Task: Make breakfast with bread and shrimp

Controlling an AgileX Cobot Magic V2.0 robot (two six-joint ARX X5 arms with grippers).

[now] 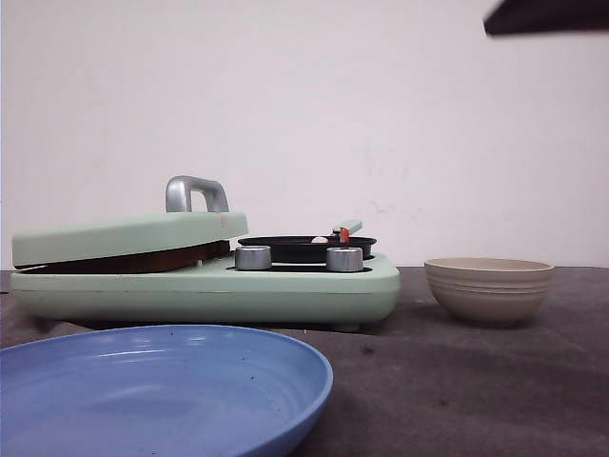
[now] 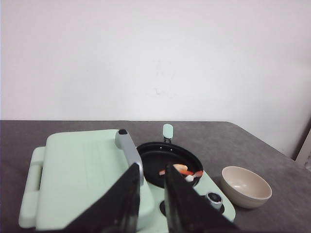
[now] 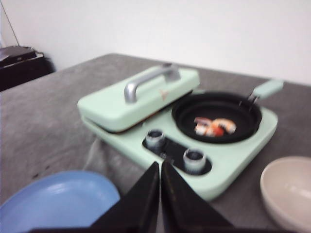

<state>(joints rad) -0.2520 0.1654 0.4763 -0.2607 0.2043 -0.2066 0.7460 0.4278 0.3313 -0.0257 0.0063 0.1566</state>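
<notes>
We see shrimp [image 3: 215, 126] in the pan [image 3: 216, 116], press lid [image 3: 141, 97] down. Left gripper [image 2: 151, 187] slightly parted, right gripper [image 3: 160, 189] closed, both apparently empty. Lift the handle [image 3: 146, 82] squarely.

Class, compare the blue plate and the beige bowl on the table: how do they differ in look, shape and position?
The wide blue plate is shallow and flat-rimmed; the ribbed beige bowl is deep and much narrower. The plate lies in front of the mint-green cooker; the bowl stands to the cooker's right. Both rest upright on the dark table and look empty.
</notes>
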